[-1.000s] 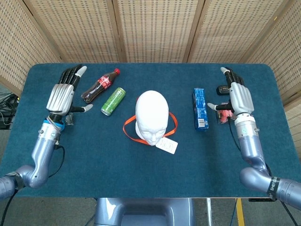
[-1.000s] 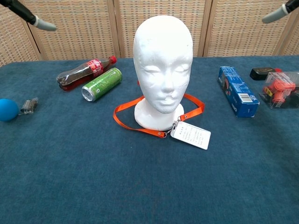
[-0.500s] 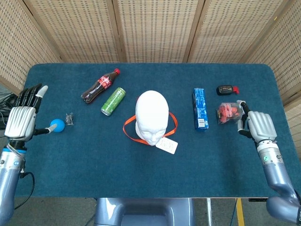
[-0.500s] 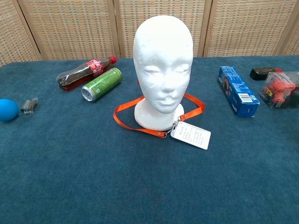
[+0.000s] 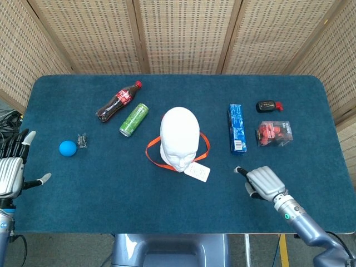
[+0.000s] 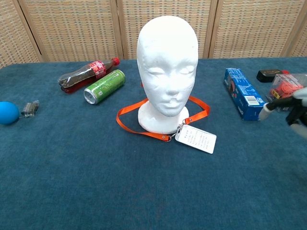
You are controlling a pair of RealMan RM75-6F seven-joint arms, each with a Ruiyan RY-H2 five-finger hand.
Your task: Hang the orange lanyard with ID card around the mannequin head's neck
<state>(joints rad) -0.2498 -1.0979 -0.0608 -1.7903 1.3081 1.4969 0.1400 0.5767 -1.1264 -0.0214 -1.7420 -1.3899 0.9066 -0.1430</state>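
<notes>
My right hand (image 5: 266, 183) hovers low over the felt-like blue table (image 5: 111, 189), fingers curled in, holding nothing. Up and to its left stands the smooth white foam mannequin head (image 5: 179, 136), with the flat orange lanyard (image 5: 153, 153) looped around its base and the white rectangular ID card (image 5: 198, 171) lying on the cloth in front. My left hand (image 5: 12, 172) hangs released, fingers spread, at the table's edge, a matte blue ball (image 5: 68, 148) nearby. Beyond my right hand lies a glossy blue box (image 5: 237, 128).
</notes>
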